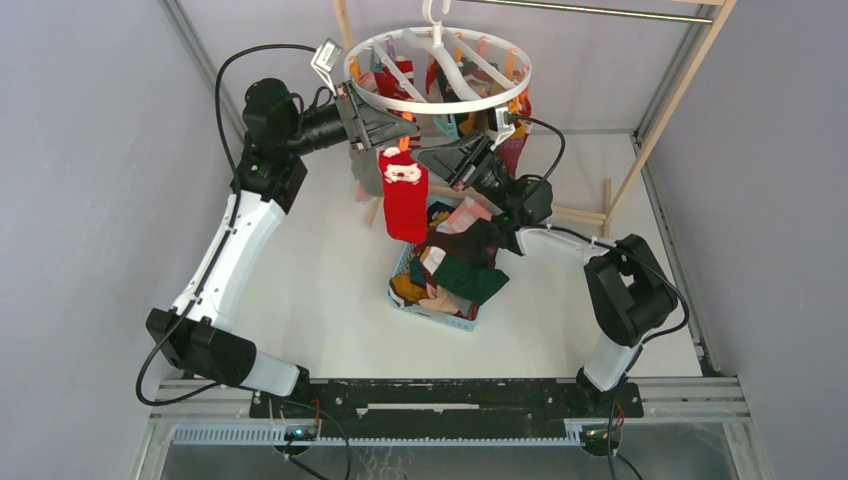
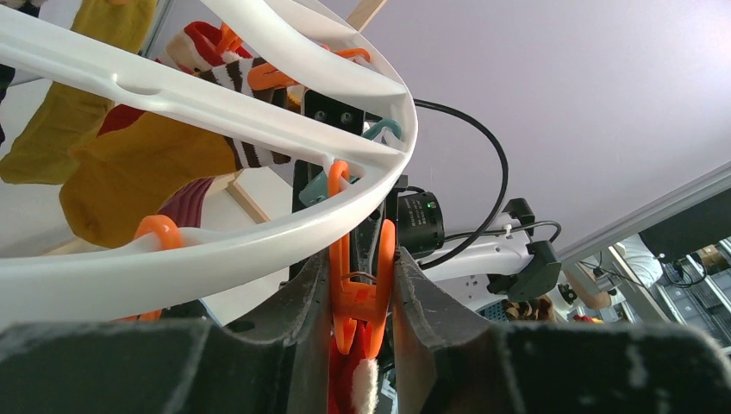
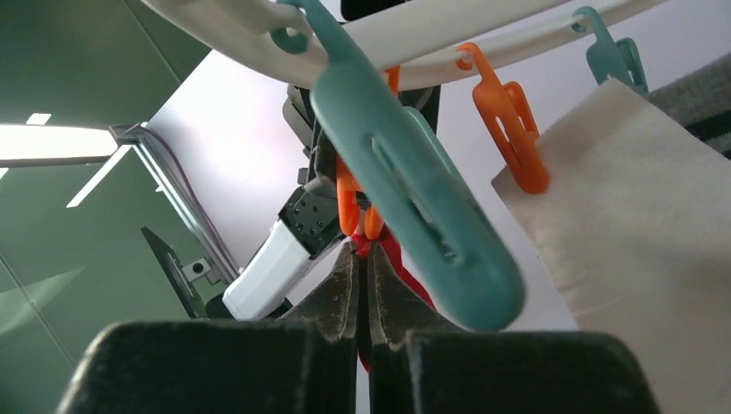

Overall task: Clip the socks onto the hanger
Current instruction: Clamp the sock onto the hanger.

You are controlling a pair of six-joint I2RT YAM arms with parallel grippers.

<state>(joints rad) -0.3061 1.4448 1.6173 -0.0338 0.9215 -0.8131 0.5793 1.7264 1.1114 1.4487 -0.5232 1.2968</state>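
Looking down from above, we see the white ring hanger (image 1: 452, 105) at the far middle of the scene, hung from the metal rod (image 1: 600, 11) of a wooden frame (image 1: 680, 95), with both arms raised to its near rim. The left gripper (image 2: 363, 302) comes in from the left and is closed on an orange clip (image 2: 362, 289) that dangles from the rim, one finger pressed against each side of it. Under that clip hangs the red Santa sock (image 1: 405, 195), its face just below the rim and its toe down by the far left corner of the light-blue basket (image 1: 445, 317). The right gripper (image 3: 364, 259) reaches in from the right to the sock's top. Its fingers are drawn together to a thin slit with red fabric at their tips, so we take it to be pinching the sock's edge just beneath the clip. A teal clip (image 3: 414, 198) hangs close before the right wrist camera and covers much of that view, with another orange clip (image 3: 509, 129) and a cream sock (image 3: 638, 241) to its right. Past the left gripper the hanger's rim and spokes cross the view, and mustard socks (image 2: 121, 172) and a striped sock (image 2: 246, 147) hang beyond them. The basket stands on the white table (image 1: 320, 290), heaped with a pile of socks (image 1: 455, 275), and the right forearm passes over its far right side.
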